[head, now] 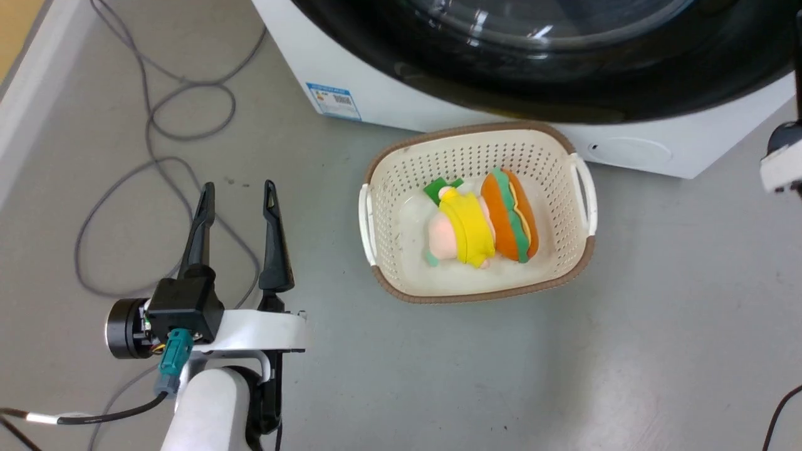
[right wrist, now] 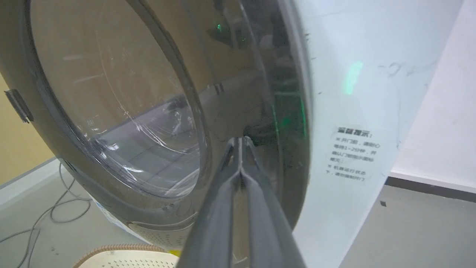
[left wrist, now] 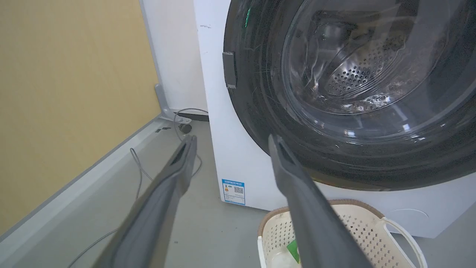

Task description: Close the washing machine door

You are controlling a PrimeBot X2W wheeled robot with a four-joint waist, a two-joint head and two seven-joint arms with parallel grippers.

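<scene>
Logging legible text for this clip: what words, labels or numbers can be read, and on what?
Blue label sticker, low on the washing machine front: print and a QR code, too small to read.
Notice on the white front beside the washing machine door: Chinese, heading seems to read "温馨提示"; the lines below are too blurred.

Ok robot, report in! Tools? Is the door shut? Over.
Left tool open, empty, above floor. Right tool shut, tips at washing machine door. Door looks closed flush. Basket on floor below, not blocking.
</scene>
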